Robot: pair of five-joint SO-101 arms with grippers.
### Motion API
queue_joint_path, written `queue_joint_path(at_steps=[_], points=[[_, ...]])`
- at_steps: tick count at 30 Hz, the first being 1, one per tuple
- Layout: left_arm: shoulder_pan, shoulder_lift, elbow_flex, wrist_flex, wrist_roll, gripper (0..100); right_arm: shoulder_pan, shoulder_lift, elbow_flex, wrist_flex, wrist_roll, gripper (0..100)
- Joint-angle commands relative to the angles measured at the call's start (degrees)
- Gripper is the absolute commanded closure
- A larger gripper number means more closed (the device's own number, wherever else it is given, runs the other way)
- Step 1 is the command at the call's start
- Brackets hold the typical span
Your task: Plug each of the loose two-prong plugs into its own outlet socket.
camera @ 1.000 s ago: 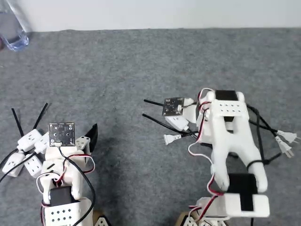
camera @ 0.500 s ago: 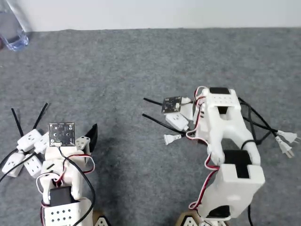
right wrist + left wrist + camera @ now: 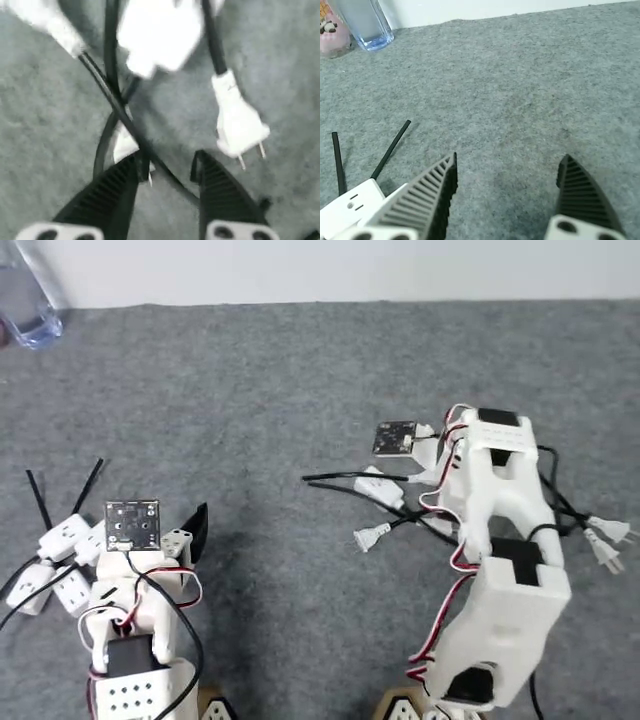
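Right hand [image 3: 166, 159] is down low and closing, straddling the black cords [image 3: 107, 92], a white two-prong plug [image 3: 239, 125] just beside it. Left hand [image 3: 510, 162] is hanging spread wide beside an outlet socket [image 3: 350, 202].

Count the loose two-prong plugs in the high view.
3. The centre plug lies left of the right arm; the far plug and near plug lie together at its right. The arm may hide more.
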Motion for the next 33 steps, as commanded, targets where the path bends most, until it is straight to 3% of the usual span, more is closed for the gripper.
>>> queue_joint_path(at_steps=[1,5,9,22,33], points=[[0.26,-0.79,-0.31,-1.76,-0.62,70,3.03,1.27,1.05,-0.31,0.88,81.2],[0.18,-0.79,-0.22,-1.76,-0.62,70,2.59,1.27,1.67,-0.57,0.97,82.0],[0.18,-0.79,-0.22,-1.76,-0.62,70,1.89,0.75,1.41,-0.57,1.93,99.5],[0.53,-0.70,-0.22,-1.67,-0.62,70,-1.89,-16.66,1.41,13.58,2.20,99.1],[0.44,-0.88,0.40,-1.76,-0.62,70,1.98,-34.51,0.97,16.57,2.11,99.1]])
